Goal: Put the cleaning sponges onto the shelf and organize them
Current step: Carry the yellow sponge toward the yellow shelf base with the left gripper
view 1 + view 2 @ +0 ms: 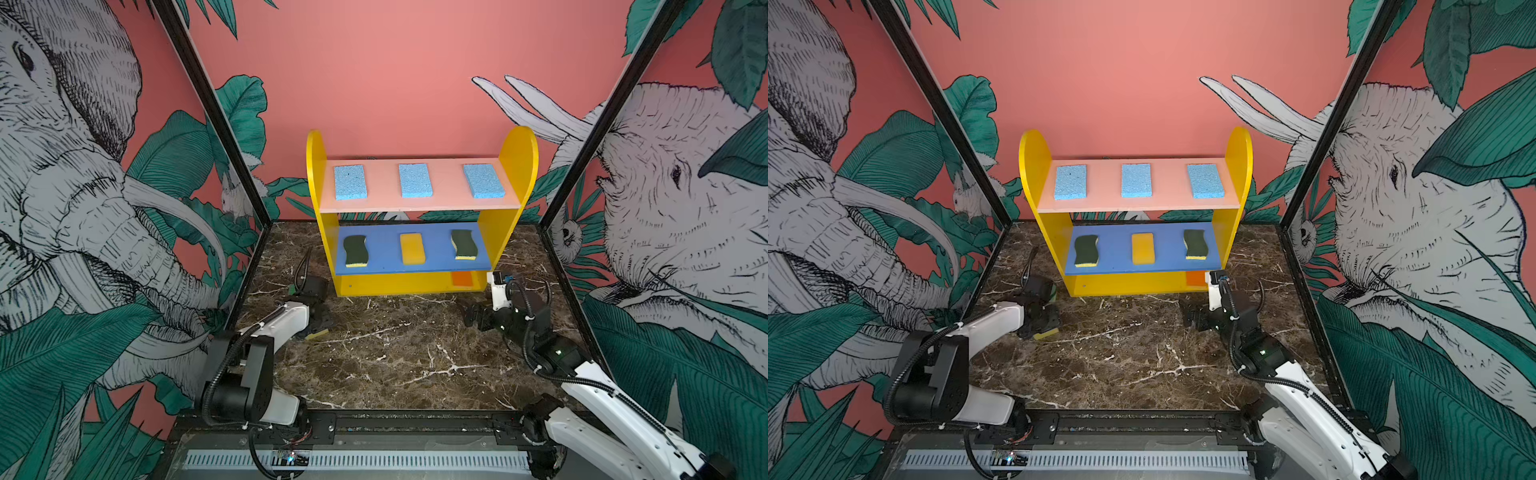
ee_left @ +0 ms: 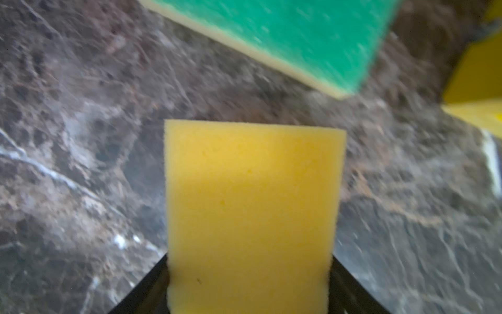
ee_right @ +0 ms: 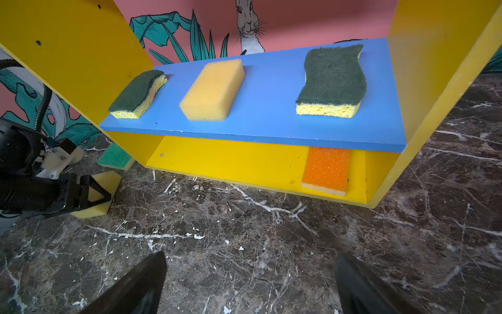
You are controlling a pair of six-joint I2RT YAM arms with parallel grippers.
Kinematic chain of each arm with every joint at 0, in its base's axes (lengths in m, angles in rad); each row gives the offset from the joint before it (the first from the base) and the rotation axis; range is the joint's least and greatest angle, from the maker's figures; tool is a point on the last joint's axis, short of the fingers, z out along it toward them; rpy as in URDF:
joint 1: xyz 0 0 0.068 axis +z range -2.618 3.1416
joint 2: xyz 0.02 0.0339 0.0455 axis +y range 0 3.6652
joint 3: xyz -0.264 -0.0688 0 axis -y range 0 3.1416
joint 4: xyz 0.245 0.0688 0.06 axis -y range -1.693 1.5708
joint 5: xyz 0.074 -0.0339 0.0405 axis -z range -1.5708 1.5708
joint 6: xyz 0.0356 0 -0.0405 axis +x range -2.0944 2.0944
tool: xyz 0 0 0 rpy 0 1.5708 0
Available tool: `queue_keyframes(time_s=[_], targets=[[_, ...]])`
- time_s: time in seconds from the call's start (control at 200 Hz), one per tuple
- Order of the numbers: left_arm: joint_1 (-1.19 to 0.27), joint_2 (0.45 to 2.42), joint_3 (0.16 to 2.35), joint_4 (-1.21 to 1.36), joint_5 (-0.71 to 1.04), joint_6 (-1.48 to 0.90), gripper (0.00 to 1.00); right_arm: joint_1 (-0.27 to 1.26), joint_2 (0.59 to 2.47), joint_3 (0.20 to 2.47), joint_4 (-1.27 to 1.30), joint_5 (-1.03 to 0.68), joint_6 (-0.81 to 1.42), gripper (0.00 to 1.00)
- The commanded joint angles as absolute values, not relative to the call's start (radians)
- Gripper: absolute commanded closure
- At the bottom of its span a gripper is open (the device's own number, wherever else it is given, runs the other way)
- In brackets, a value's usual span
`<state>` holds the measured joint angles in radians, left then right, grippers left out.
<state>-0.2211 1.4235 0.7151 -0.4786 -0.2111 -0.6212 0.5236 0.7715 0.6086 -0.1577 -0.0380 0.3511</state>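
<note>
**Risk: yellow sponge may slip or snag before it reaches the bottom tier**

Left gripper [image 3: 95,190] straddles the yellow sponge [image 2: 252,204], which it holds tilted above the marble table [image 3: 271,244] just left of the shelf [image 1: 517,166]. Its jaws pinch the sponge's 2 long sides. Right gripper [image 3: 250,285] hangs wide open and empty in front of the shelf.

The jaws sit near 1 end, so the soft foam could bend, twist or slide out on the lift. The green sponge [image 3: 115,159] lies near, beside the shelf's side panel, and a careless swing could shove it. The base [image 3: 231,160] looks like the tier with room, beside the orange sponge [image 3: 327,170]. The gap under the blue board [image 3: 271,108] looks low, so a high approach would knock the board's edge or push the shelf back.
</note>
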Motion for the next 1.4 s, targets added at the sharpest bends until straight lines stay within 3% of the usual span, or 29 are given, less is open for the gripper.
queue_keyframes(time_s=[0.0, 0.31, 0.605, 1.06, 1.215, 1.395], targets=[[-0.297, 1.339, 0.662, -0.538, -0.233, -0.696, 0.26, 0.525, 0.736, 0.603, -0.159, -0.04, 0.349, 0.01], [-0.638, 1.131, 0.52, -0.55, -0.288, -0.809, 0.26, 0.525, 0.669, 0.584, -0.202, -0.062, 0.389, 0.01], [-0.846, 1.263, 0.542, -0.302, -0.314, -0.571, 0.26, 0.528, 0.607, 0.546, -0.229, -0.067, 0.408, 0.01], [-0.857, 1.554, 0.684, -0.017, -0.1, -0.28, 0.2, 0.582, 0.543, 0.537, -0.383, 0.039, 0.563, 0.05], [-0.857, 1.554, 0.702, -0.027, -0.113, -0.262, 0.11, 0.592, 0.529, 0.509, -0.436, 0.072, 0.606, 0.06], [-0.86, 1.419, 0.576, 0.027, -0.122, -0.276, 0.07, 0.596, 0.561, 0.505, -0.432, 0.068, 0.612, 0.07]])
